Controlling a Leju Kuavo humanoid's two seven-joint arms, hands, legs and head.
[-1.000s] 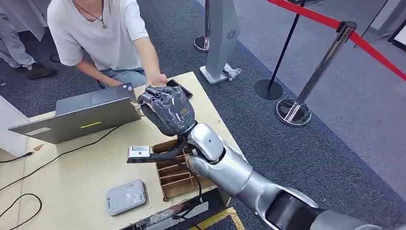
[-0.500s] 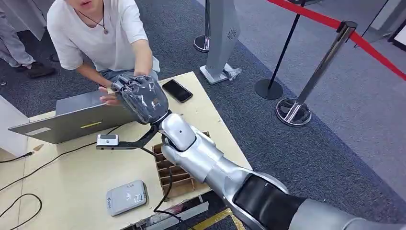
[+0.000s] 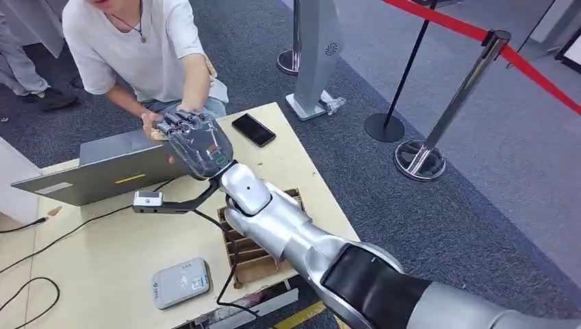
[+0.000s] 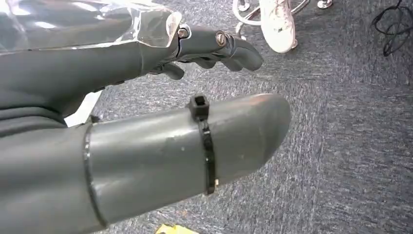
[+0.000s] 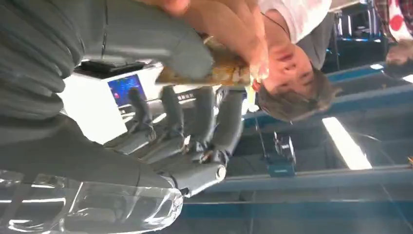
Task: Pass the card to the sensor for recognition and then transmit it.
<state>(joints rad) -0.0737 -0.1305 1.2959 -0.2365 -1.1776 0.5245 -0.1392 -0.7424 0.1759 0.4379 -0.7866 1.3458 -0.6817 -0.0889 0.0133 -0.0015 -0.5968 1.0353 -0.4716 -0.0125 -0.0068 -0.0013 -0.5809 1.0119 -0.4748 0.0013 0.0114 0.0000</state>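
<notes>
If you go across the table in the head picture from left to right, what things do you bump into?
Laptop → card reader → wooden tray → phone. The right hand hangs between laptop and phone, holding the card out to a person.

We can read no words or numbers anywhere. On the grey card reader (image 3: 180, 282) at the lower left of the head view, we make out a contactless-wave symbol and a small label, its print too small to read.
</notes>
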